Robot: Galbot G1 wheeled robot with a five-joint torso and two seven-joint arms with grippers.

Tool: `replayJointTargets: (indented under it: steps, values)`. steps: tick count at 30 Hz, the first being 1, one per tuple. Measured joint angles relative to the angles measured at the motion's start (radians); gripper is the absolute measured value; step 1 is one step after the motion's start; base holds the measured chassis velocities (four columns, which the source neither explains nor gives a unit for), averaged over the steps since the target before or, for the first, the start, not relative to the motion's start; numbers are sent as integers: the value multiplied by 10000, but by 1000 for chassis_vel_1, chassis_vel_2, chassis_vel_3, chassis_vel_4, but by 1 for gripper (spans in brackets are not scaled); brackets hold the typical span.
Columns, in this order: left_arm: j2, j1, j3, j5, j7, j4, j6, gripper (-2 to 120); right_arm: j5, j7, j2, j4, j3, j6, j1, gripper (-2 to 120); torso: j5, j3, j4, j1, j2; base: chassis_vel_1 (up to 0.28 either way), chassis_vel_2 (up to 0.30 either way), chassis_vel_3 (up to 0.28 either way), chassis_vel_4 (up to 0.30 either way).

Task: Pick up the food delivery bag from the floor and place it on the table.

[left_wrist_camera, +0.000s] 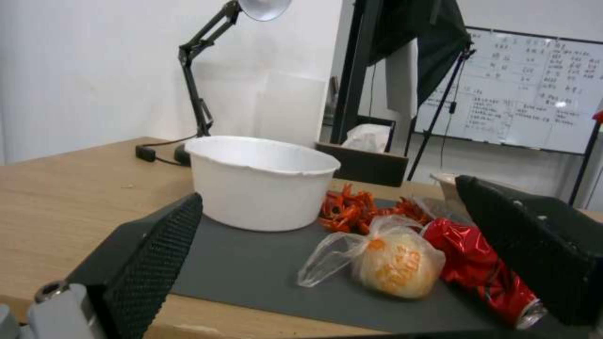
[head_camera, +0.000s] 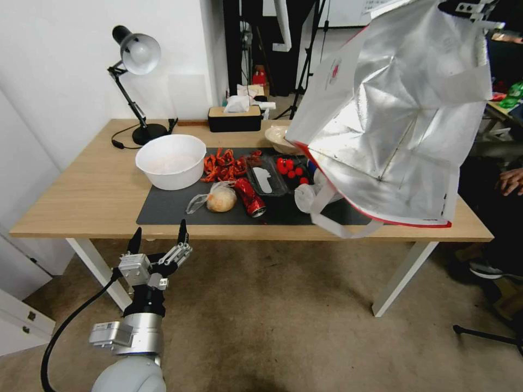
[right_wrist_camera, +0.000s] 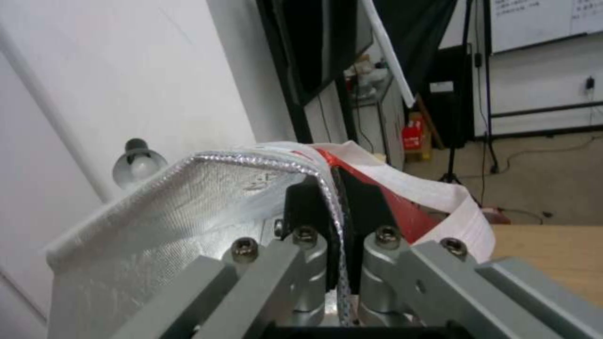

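The food delivery bag (head_camera: 392, 120) is already off the floor (head_camera: 283, 316). It hangs in the air over the right part of the desk (head_camera: 81, 190), tilted so that its open mouth and silver lining face the head camera, and one white strap (head_camera: 332, 218) hangs down to the front edge of the desk. The lifting seems done; what is left is to lower the bag onto the desk and let it go. This may need care, because the dark mat (head_camera: 169, 204) below is crowded: a white bowl (head_camera: 171, 160), a small bag with bread (head_camera: 218, 198), a red can (head_camera: 249, 197) and red fruit (head_camera: 291, 167) lie near or under the bag.

The right gripper (right_wrist_camera: 336, 202) is raised high at the top right of the head view, and its fingers (right_wrist_camera: 370, 200) are clenched on the upper rim of the bag. The left gripper (head_camera: 159, 235) waits low in front of the desk edge, pointing up toward the desk, with its fingers spread and grasping nothing.
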Motion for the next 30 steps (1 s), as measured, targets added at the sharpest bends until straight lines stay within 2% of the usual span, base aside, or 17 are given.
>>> replayJointTargets:
  steps: [8,15,20,26,30]
  values:
    - [22,-14,-24,-2,-30,37,3,100,171,782,403,-445,-131,0,221,0,0,0,0,0,-1,0,0,0,0]
    - [10,-27,-8,9,-54,87,9,100,754,2256,681,-631,-149,1,197,0,2,0,-1,0,-1,0,0,0,0]
    - [10,-35,-8,12,-71,94,11,100,850,2562,733,-704,-119,2,191,0,1,0,-1,0,-2,0,0,0,0]
    - [21,-34,-15,17,-80,102,12,100,1348,3626,951,-964,-44,4,429,0,1,-1,-1,-2,-1,0,0,0,0]
    - [19,-33,-13,19,-81,102,10,100,1378,3789,1063,-1097,-40,206,379,0,-1,-1,0,-2,-1,0,0,0,0]
